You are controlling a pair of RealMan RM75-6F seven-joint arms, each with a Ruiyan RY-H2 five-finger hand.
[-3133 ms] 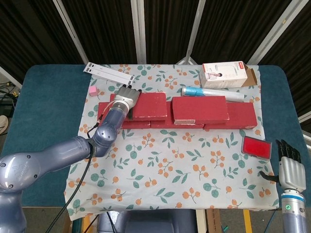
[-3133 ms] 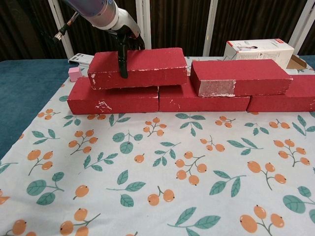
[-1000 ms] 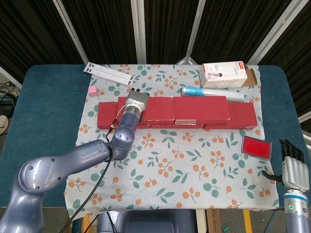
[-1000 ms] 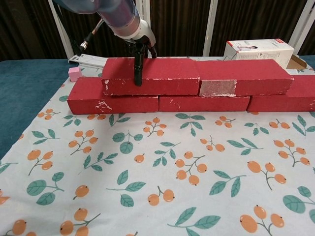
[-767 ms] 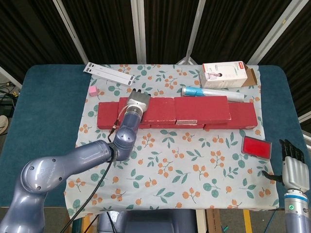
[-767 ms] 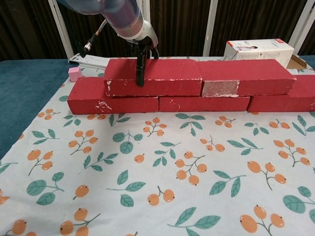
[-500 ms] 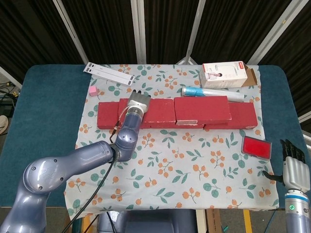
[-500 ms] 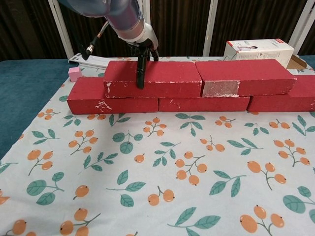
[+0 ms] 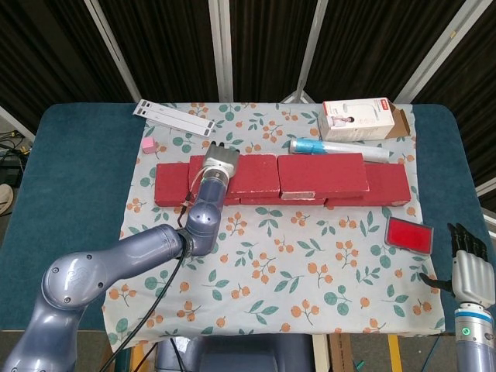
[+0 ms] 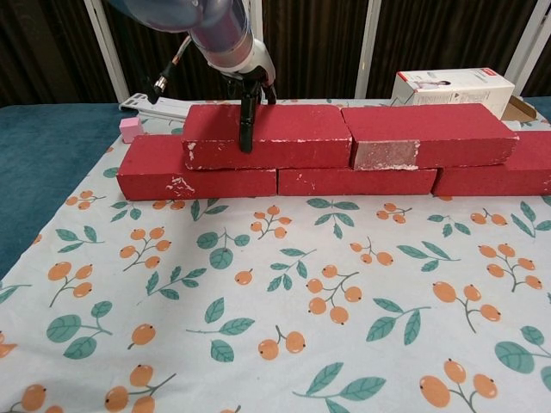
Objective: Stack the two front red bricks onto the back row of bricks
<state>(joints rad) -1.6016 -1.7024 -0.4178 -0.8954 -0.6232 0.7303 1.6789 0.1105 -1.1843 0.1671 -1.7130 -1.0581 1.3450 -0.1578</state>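
Note:
Two red bricks lie end to end on top of the back row of red bricks point(image 9: 172, 189) point(image 10: 200, 177). My left hand point(image 9: 218, 162) point(image 10: 247, 82) grips the upper left brick point(image 9: 252, 173) point(image 10: 293, 135), with one finger down its front face and the others over the back. That brick touches the upper right brick point(image 9: 322, 173) point(image 10: 430, 131). My right hand point(image 9: 463, 267) hovers open at the table's front right corner, far from the bricks; the chest view does not show it.
Behind the bricks stand a white box point(image 9: 358, 120) point(image 10: 452, 85), a blue-and-white tube point(image 9: 325, 146), a white strip point(image 9: 174, 117) and a pink cube point(image 9: 148, 145) point(image 10: 131, 129). A flat red case point(image 9: 408, 234) lies front right on the floral cloth point(image 9: 271, 271).
My left hand has slid the upper left brick to the right along the back row until it met the upper right brick. The right hand has stayed put.

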